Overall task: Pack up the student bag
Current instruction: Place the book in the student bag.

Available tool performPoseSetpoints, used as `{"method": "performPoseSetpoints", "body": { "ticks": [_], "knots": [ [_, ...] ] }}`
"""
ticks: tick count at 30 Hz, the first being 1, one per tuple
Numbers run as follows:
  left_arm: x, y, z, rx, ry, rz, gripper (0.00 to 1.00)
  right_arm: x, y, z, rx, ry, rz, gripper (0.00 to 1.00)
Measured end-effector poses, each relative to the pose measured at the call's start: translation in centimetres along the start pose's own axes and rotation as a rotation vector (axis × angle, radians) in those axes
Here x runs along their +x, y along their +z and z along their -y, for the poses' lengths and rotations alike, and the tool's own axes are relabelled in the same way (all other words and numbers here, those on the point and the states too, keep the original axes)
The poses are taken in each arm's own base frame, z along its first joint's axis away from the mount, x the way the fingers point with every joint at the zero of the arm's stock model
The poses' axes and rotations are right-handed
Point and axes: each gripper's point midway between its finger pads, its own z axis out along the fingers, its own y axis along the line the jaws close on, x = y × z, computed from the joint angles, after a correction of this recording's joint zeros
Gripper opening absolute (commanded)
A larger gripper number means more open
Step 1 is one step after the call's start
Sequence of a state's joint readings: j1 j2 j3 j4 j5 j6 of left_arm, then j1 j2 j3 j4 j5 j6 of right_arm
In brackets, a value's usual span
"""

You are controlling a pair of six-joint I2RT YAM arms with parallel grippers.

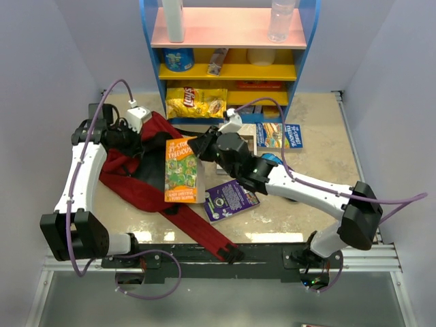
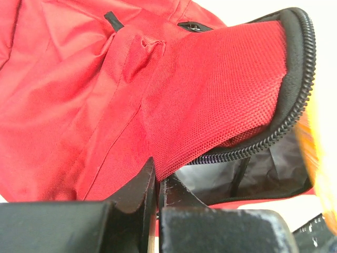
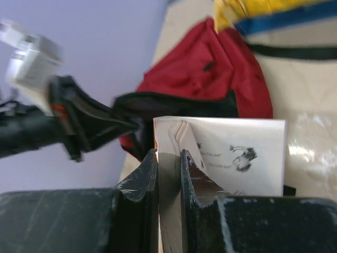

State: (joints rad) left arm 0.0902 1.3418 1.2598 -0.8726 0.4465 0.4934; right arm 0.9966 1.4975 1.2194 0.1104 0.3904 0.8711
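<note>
Nearest you, on the speckled beige desk [image 1: 320, 157]: one long red shoulder strap [image 1: 204, 235], flat webbing, running down to the near edge.

Just beyond it: a purple paperback [image 1: 230, 199], glossy cover, lying flat and askew, right of the strap.

Mid desk, left: the student bag [image 1: 122, 174], soft dark-red woven fabric, slumped and creased, with a black zip edge and grey lining showing at its mouth.

Your left gripper [image 2: 156, 174]: fingers pinched almost together on a flap of coarse red weave at the bag's zip opening, holding the mouth lifted. In the overhead view it sits at the bag's far left end.

Your right gripper [image 3: 168, 158]: fingers closed narrowly on the edge of an orange paperback [image 1: 181, 170], a thin rectangular book with white pages fanning slightly at the grip. The book lies over the bag's right side, at the open mouth.

Farther right: a blue-covered book [image 1: 281, 135], flat, near the shelf foot.

Farthest: a blue-framed shelf unit [image 1: 312, 41] with pink and yellow boards; a crinkled yellow crisp bag [image 1: 196, 102] on its lowest board.
</note>
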Motion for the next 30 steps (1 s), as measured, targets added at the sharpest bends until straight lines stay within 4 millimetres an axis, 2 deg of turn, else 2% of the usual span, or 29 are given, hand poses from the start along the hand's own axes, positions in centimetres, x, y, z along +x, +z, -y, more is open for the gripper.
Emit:
{"method": "performPoseSetpoints", "body": {
  "ticks": [4, 12, 15, 21, 26, 30],
  "knots": [
    [1.1, -0.4, 1.6, 0.062, 0.031, -0.013, 0.0, 3.8, 0.8, 3.3, 0.063, 0.033, -0.078, 0.0],
    [3.5, -1.3, 4.7, 0.178, 0.098, -0.043, 0.0, 11.0, 5.1, 6.2, 0.116, 0.128, -0.218, 0.0],
    [3.8, -1.5, 5.5, 0.209, 0.119, -0.037, 0.0, 12.6, 6.0, 6.5, 0.125, 0.182, -0.25, 0.0],
    [4.4, -1.7, 6.6, 0.275, 0.179, -0.026, 0.0, 12.8, 8.4, 5.9, 0.116, 0.326, -0.219, 0.0],
    [4.4, -1.6, 6.8, 0.294, 0.237, -0.015, 0.0, 12.3, 11.7, 5.4, 0.091, 0.445, -0.151, 0.0],
    [4.7, -1.5, 6.9, 0.303, 0.26, -0.013, 0.0, 12.0, 12.9, 5.0, 0.09, 0.479, -0.085, 0.0]
  ]
}}
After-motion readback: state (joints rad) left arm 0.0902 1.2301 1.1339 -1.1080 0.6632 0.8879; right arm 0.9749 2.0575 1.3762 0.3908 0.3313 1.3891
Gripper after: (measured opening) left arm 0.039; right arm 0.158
